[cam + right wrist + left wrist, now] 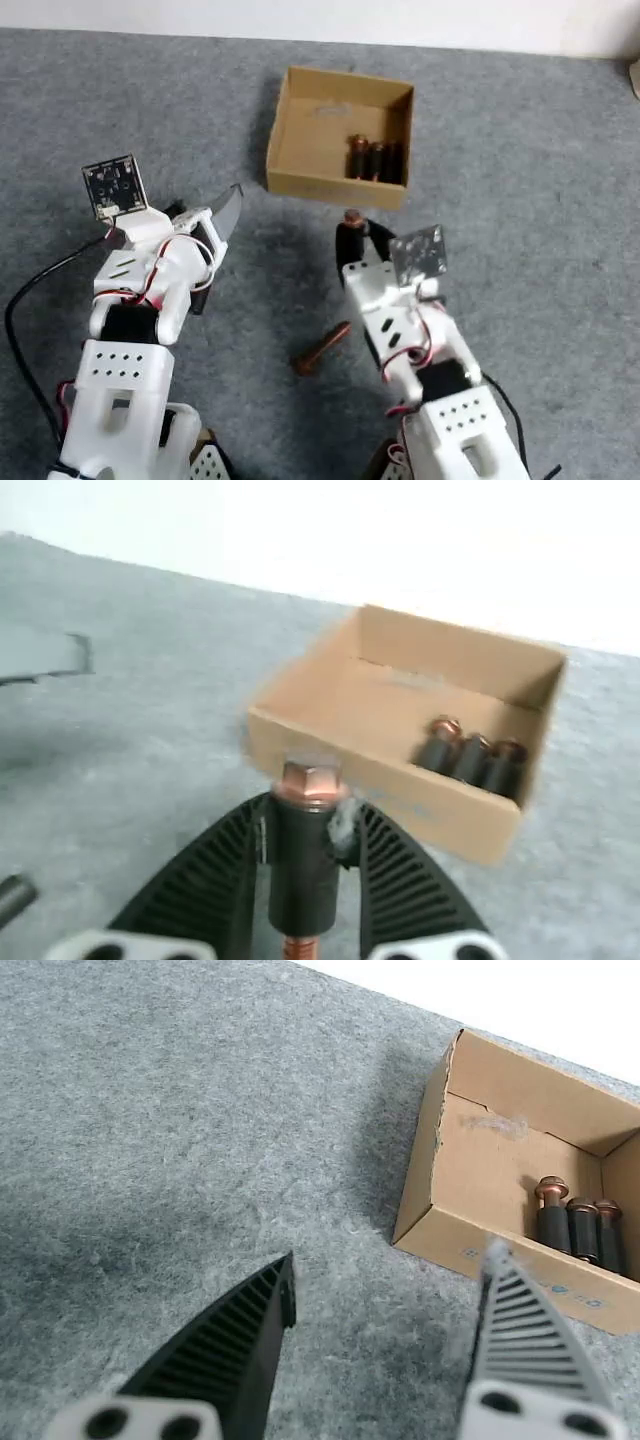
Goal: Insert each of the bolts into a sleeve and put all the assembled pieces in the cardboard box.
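The grey felt-covered desk (520,200) carries an open brown cardboard box (340,135) towards its far side, more or less midway between the two arms. Three dark sleeves with copper bolt heads (375,158) lie side by side inside the box, tucked against the wall on the right arm's side and near the front wall.

The right end effector (355,240) sits just in front of the box's near wall. It is clamped on a black cylindrical sleeve (300,865), held upright between the ribbed fingers (215,870). A copper hex-headed bolt (308,780) is seated in that sleeve, with its head sticking out at the top and a bit of copper thread showing at the bottom.

The left end effector (392,1255) hangs over bare felt, off the box's near corner on the left arm's side. Its fingers stand wide apart with nothing between them.

A loose copper bolt (322,348) lies flat on the desk between the two arms. It rests close beside the right arm's white body and well back from the box.
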Tool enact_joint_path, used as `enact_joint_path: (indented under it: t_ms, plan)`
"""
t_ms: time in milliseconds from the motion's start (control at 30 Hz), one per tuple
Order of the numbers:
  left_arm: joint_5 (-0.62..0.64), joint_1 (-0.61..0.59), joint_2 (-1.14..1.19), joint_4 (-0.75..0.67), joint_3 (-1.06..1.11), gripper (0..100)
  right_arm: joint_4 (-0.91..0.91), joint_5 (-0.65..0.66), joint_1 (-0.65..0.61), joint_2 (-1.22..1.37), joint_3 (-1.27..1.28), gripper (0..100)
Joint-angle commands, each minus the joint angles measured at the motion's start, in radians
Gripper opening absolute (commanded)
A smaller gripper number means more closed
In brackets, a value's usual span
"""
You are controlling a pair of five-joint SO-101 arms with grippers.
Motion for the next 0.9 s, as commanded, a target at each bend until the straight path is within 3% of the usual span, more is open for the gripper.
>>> enact_joint_path:
  t_ms: [0,500,867]
  plan:
    - [0.003,-0.008,0.002,-0.002,-0.058,29,-0.022,0.014,0.062,0.153,-0.229,0.5]
    - [0.002,-0.008,0.004,-0.002,-0.056,29,0.446,0.015,0.139,1.265,-1.440,0.5]
    - [0.002,-0.008,0.004,-0.002,-0.058,29,0.507,0.015,0.240,1.748,-1.845,0.5]
